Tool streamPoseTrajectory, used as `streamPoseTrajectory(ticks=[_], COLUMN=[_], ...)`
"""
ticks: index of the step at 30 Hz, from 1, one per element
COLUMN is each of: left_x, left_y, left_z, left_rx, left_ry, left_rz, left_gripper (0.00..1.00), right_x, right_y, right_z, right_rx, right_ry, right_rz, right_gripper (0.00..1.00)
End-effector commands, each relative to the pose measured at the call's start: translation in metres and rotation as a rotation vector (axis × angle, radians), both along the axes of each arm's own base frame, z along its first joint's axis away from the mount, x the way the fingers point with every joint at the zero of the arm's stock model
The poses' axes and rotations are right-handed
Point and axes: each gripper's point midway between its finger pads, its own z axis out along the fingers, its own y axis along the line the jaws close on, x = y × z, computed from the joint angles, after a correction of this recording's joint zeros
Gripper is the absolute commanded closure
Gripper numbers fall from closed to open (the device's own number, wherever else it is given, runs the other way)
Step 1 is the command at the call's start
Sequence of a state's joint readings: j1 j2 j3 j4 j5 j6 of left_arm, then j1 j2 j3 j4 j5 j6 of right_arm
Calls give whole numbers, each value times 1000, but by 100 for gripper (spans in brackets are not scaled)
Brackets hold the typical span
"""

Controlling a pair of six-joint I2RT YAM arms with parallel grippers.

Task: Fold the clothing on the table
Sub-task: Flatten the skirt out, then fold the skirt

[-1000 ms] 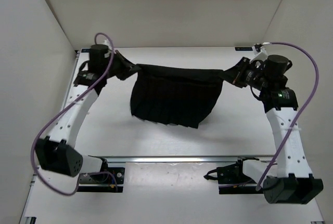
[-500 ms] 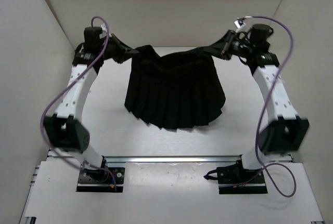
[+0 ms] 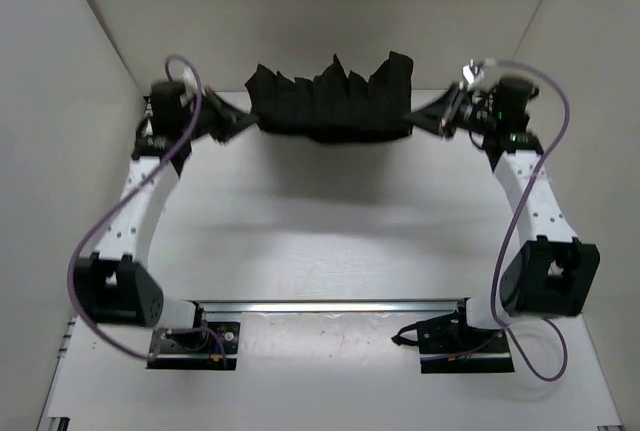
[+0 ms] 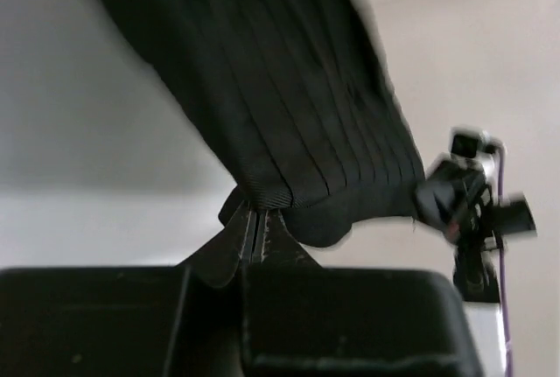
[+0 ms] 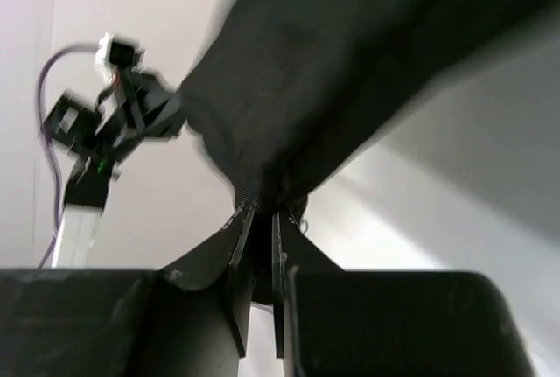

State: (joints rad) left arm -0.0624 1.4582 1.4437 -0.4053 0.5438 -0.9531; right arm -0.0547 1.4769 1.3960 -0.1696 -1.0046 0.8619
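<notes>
The clothing (image 3: 332, 101), a black pleated garment, hangs stretched in the air between my two grippers at the far end of the table (image 3: 330, 221), its loose edge flipped up toward the back wall. My left gripper (image 3: 250, 121) is shut on its left corner. In the left wrist view the left gripper (image 4: 255, 211) pinches the ribbed band of the clothing (image 4: 289, 115). My right gripper (image 3: 415, 119) is shut on the right corner. In the right wrist view the right gripper (image 5: 260, 206) clamps bunched fabric of the clothing (image 5: 350, 71).
White walls enclose the table on the left, back and right. A metal rail (image 3: 330, 305) with both arm bases runs across the near side. Purple cables (image 3: 550, 141) loop off each arm.
Both grippers have pulled the garment toward the far wall. It hung down spread before; now its lower edge has swung up and away, off the tabletop.
</notes>
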Motion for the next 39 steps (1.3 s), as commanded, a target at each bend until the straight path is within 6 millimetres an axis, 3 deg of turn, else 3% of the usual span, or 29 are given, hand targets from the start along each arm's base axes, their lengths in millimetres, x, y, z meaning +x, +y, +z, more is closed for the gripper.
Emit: streamPoseTrajectory(ticks=[1, 2, 3, 4, 5, 6, 8, 13, 16, 22, 26, 29, 33, 36, 39], left_x=[-53, -68, -94, -117, -140, -153, -177, -193, -187, -174, -169, -172, -172, -174, -172], left_y=[-7, -11, -13, -14, -16, -23, -20, -12, -12, -32, -48, -51, -55, -57, -58], left_z=[-115, -142, -176, -210, -236, -245, -269, -282, -288, -283, -284, -296, -304, -314, -322], left_rx=[68, 115, 159, 175, 191, 195, 235, 368, 396, 429, 434, 473, 497, 517, 509], left_ry=[170, 208, 268, 340, 398, 414, 467, 495, 482, 436, 435, 463, 492, 511, 530], left_rz=[-39, -59, -81, -103, -132, -172, -194, -202, -171, -165, -178, -187, -192, -201, -205], left_gripper=[99, 97, 89, 74, 69, 64, 54, 46, 45, 44, 44, 44, 46, 49, 61], right_x=[-32, -39, -58, -75, -79, -96, -111, -138, -150, -158, -167, -170, -181, -175, -164], right_y=[-16, -22, -23, -25, -31, -30, -47, -48, -50, -72, -76, -70, -59, -50, -50], right_z=[-101, -124, -150, -178, -194, -213, -244, -268, -291, -298, -311, -321, -333, -336, -338], right_rx=[20, -16, -46, -97, -154, -219, -424, -549, -639, -753, -758, -743, -722, -729, -746], right_ry=[218, 257, 308, 369, 410, 463, 531, 579, 618, 636, 673, 670, 706, 681, 661], right_rz=[-31, -64, -59, -68, -104, -85, -163, -165, -167, -273, -250, -229, -183, -158, -155], right_gripper=[100, 100, 99, 91, 77, 72, 53, 44, 43, 44, 44, 45, 51, 51, 59])
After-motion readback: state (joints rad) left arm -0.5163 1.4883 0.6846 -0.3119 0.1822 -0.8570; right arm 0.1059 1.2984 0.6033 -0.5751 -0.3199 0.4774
